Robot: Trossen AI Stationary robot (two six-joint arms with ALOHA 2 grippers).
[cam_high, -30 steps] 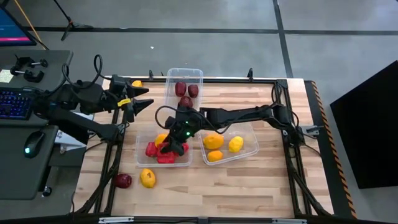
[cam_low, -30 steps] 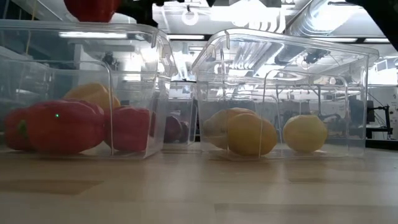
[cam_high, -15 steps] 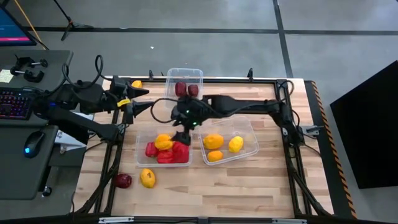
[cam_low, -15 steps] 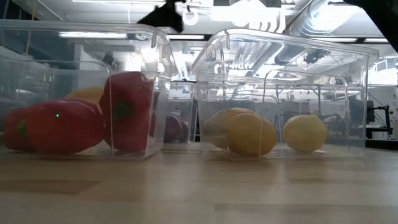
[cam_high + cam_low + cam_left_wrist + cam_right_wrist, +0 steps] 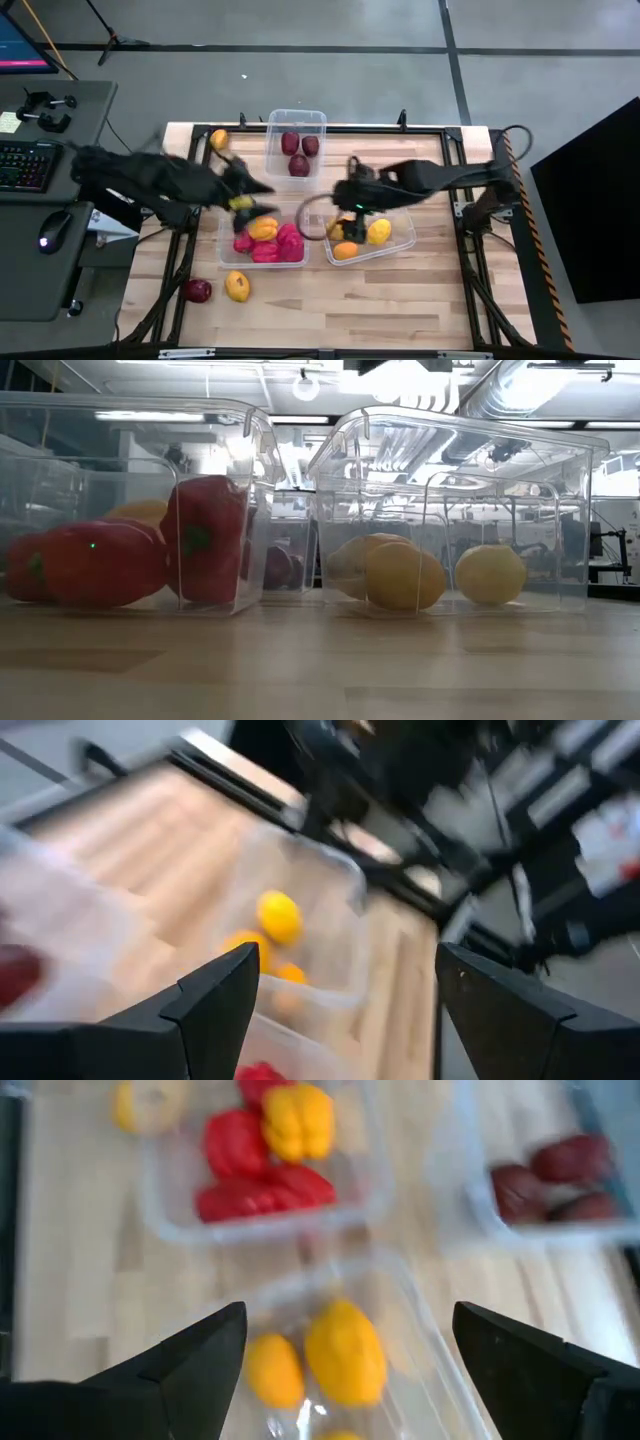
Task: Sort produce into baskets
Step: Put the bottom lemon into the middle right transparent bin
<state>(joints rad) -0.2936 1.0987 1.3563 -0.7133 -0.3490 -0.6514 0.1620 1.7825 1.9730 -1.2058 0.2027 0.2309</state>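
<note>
Three clear baskets stand on the table. The far one [image 5: 296, 145] holds maroon pieces. The near-left one [image 5: 228, 255] holds red peppers [image 5: 272, 246] and a yellow-orange piece [image 5: 263, 229]. The near-right one [image 5: 400, 215] holds yellow and orange pieces [image 5: 378, 232]. Loose produce lies on the wood: a yellow piece [image 5: 219, 138] at the far left, a maroon piece [image 5: 197, 290] and a yellow piece [image 5: 238, 287] at the near left. My left gripper [image 5: 262, 188] hangs open above the near-left basket's far edge. My right gripper [image 5: 340, 200] hangs open above the near-right basket's far-left corner.
The table's rails and black frame run along its edges [image 5: 330, 128]. A desk with a keyboard [image 5: 25, 165] and a mouse stands beyond the left edge. Bare wood [image 5: 380, 300] lies along the near side, right of the loose pieces.
The red pepper that my right gripper held over the near-left basket has dropped in and stands against its wall. The right gripper has risen and drawn back toward the table's right, tipping downward. My left gripper has swung from the far-left corner toward the middle.
</note>
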